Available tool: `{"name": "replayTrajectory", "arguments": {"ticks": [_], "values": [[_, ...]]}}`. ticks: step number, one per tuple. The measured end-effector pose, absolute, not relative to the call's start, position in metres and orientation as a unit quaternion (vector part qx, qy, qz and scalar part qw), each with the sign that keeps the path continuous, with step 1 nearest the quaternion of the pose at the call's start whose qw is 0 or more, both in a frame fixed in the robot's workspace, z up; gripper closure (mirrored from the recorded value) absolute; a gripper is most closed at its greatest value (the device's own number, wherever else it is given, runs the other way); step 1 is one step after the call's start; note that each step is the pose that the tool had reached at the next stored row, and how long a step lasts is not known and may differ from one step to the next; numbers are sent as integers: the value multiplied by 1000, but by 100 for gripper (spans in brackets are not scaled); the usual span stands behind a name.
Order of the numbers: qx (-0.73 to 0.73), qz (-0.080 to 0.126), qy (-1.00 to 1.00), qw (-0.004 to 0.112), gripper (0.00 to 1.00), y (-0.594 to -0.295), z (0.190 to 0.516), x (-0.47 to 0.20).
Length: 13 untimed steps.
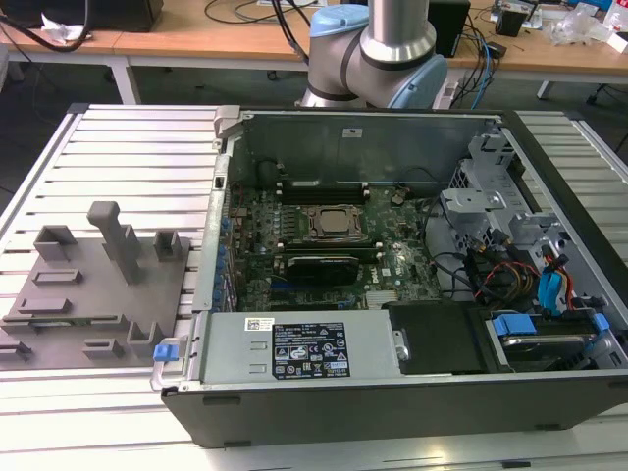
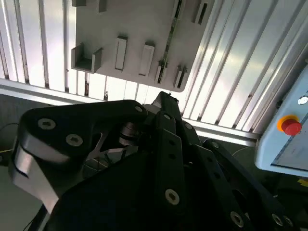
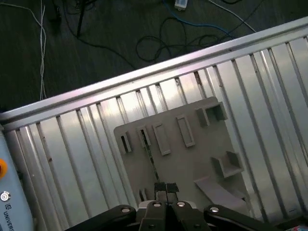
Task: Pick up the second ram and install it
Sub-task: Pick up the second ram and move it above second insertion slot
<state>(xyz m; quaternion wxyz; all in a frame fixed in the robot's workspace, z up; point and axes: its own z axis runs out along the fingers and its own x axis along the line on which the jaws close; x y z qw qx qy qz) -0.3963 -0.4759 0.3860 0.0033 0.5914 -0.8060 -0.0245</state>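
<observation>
Gripper [image 3: 165, 187] right up close in the first wrist view, its two black fingertips [image 3: 159, 187] pressed together with nothing between them, hanging high over the grey fixture plate [image 3: 192, 163]. Down on that plate the second ram [image 3: 149, 154] stands on edge in a narrow slot, a thin green stick well clear of the fingertips. The second wrist view gives the same story: the gripper [image 2: 166, 98] tapers to one closed point, and the second ram [image 2: 169, 41] sits in its holder on the fixture plate [image 2: 134, 24], with a red stop button [image 2: 291, 126] off beyond the table edge.

Across the exterior view from its left: the fixture plate [image 1: 93, 294] lies on the slotted aluminium table [image 1: 128, 137], just beside the open computer case [image 1: 392, 417]. Inside the case, the green motherboard [image 1: 392, 265] lies flat with the processor socket [image 1: 334, 223] at its middle. Behind the case rises the robot arm base [image 1: 378, 49].
</observation>
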Motion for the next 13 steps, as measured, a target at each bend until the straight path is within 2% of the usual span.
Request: {"name": "replayTrajectory", "arguments": {"ticks": [13], "values": [[659, -24, -752, 5, 89, -476, 386, -396]]}}
